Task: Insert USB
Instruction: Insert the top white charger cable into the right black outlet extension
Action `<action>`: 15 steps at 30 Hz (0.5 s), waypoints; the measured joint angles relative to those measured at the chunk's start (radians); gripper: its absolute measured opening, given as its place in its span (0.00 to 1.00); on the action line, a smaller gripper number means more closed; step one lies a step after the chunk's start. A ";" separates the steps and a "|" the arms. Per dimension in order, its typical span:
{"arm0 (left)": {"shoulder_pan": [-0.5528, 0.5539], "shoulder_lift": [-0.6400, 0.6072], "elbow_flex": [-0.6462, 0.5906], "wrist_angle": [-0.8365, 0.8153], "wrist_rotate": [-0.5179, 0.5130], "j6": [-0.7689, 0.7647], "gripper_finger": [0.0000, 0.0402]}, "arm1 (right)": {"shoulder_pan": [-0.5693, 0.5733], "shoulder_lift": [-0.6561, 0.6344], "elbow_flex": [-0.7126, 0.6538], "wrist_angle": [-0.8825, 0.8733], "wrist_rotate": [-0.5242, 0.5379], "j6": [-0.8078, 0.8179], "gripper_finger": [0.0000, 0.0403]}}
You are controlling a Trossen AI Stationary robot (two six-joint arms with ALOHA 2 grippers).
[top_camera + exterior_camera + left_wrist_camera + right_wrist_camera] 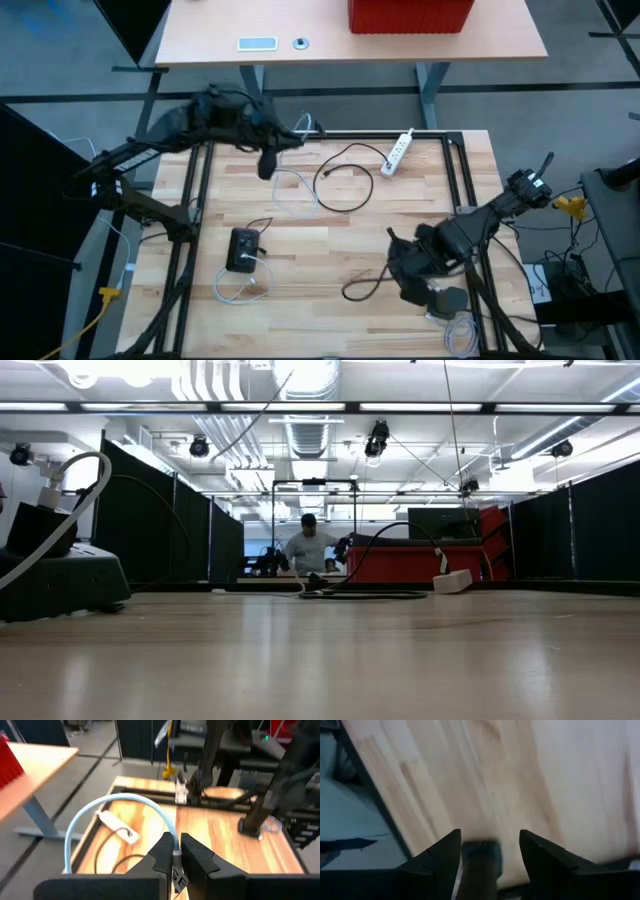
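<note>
Nearest the front edge of the wooden surface (330,240), on the right side: right gripper (490,834), well above the wood. Jaws partly apart, about half open, with a dark blurred piece (480,862) between them, close against one finger and clear of the other. Not clamped on it as far as can be seen; no telling what the piece is. Just beside that gripper, a small grey block (447,298) and a coil of white cable (460,335) at the corner. On its other side, a loop of black cord (362,288) lying flat.

Further in and to the left, a black box (242,248) resting on the wood, with a thin white lead (235,290) curling from it towards the front edge.

Past the middle, on the left: left gripper (176,840), raised above the surface. Jaws pinched shut on the end of a pale-blue USB cable (120,800). From the fingertips, an upward arch and then a drop back to the wood.

Near the far edge, a second black cord (345,185) in a wide loop, leading to a white power strip (398,150) lying at a slant.

Beyond the frame, a second surface (200,40) with a red box (410,15) on it. Farthest off, in the low view, a person (310,545) seated in the room behind.
</note>
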 joint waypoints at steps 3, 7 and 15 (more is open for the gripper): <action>-0.016 -0.021 -0.134 0.133 0.021 -0.001 0.04 | 0.092 0.005 0.000 -0.033 -0.012 0.105 0.51; -0.035 -0.027 -0.289 0.305 0.048 -0.015 0.04 | 0.204 0.006 0.000 -0.049 0.015 0.319 0.58; -0.118 0.018 -0.506 0.576 0.071 -0.070 0.04 | 0.377 0.011 0.000 -0.047 0.070 0.458 0.65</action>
